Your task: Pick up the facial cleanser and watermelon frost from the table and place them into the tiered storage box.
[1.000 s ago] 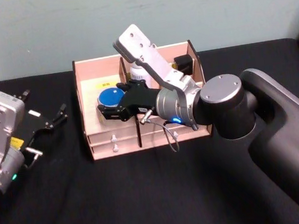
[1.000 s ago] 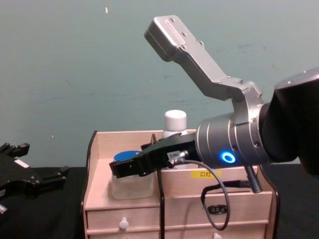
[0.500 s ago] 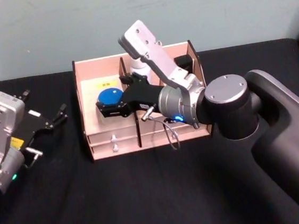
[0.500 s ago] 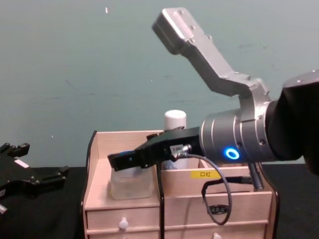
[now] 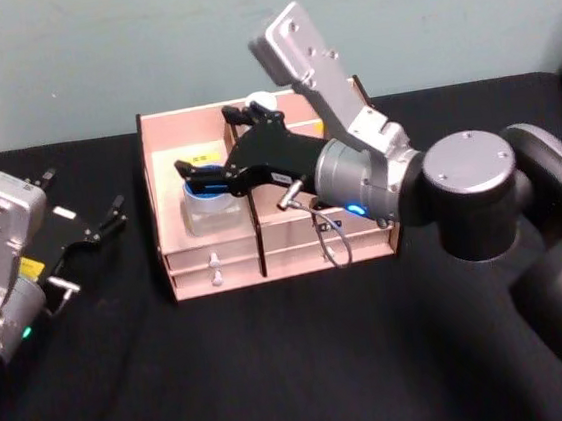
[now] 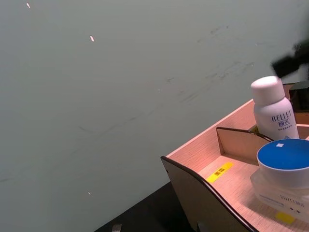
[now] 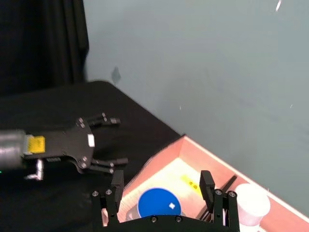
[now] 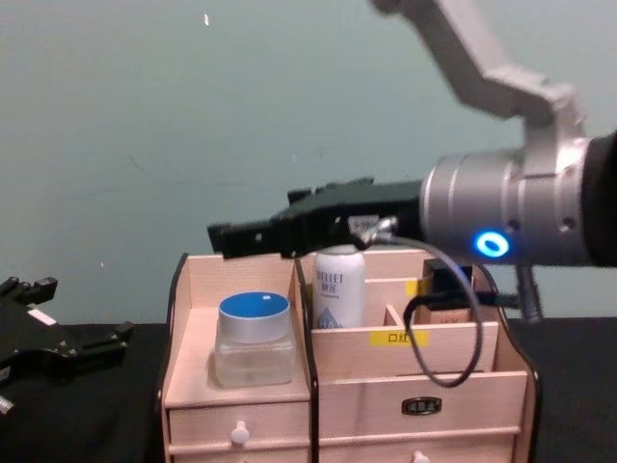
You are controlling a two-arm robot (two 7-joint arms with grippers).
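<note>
A light wooden tiered storage box (image 5: 212,268) is seen on a black table (image 5: 278,372), against a pale green wall. 3 items are already set inside it, so the placing appears to be done. A clear jar with a blue lid (image 8: 254,339) stands upright in the left compartment, above the small drawers. A white bottle with a white cap (image 8: 339,285) stands upright in the rear compartment just right of the divider. Which is the facial cleanser and which the watermelon frost cannot be told.

The right gripper (image 5: 189,179) is held above the blue-lidded jar, clear of it, a position judged to fit a release. Its jaws are spread wide with nothing between them.

The left gripper (image 5: 118,211) is parked over the table to the left of the box, its jaws parted and empty.
</note>
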